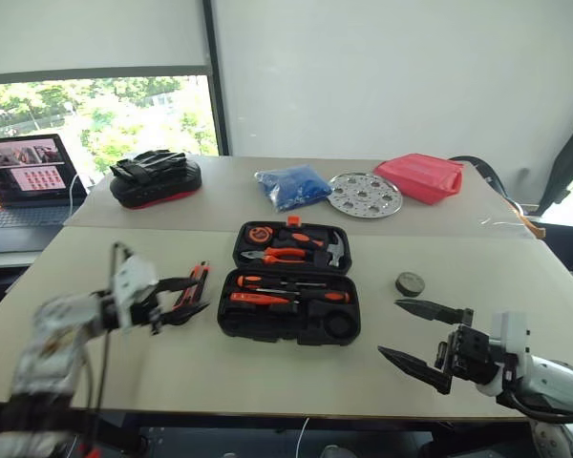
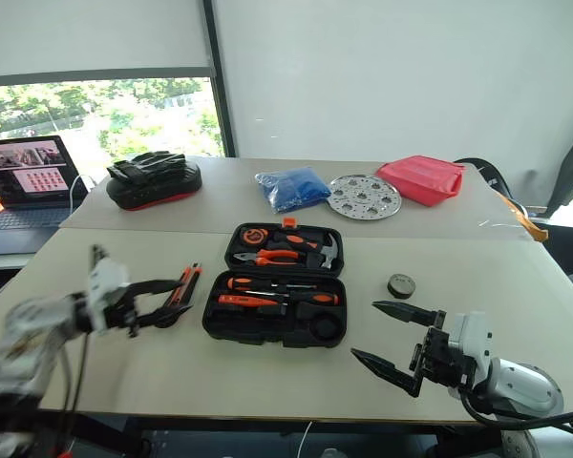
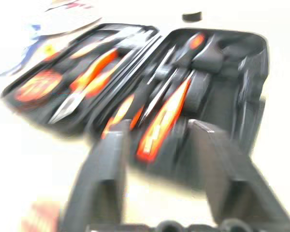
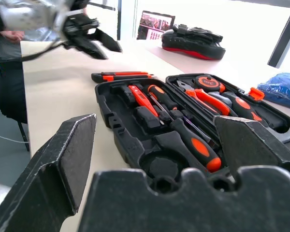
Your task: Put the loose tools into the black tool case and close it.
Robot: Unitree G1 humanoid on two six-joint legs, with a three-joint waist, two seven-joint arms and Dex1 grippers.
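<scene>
1. Left gripper (image 1: pixel 193 296), at the lower left, has its fingers apart and holds nothing. It floats just beside the utility knife (image 1: pixel 193 284).
2. Right gripper (image 1: pixel 422 338), at the lower right, is wide open and empty.
3. The black tool case (image 1: pixel 291 281) lies open in the middle, with most tools in their slots.
4. I think the knife comes next, then the grey tape roll (image 1: pixel 410 283) right of the case.
5. Both lie on a pale table (image 1: pixel 267 372) by a window (image 1: pixel 124 119) and a laptop (image 1: pixel 24 186).

Silver-white forearms; black cabling; black pointed fingers on right end effector (image 1: pixel 414 335); left seemingly alike.
</scene>
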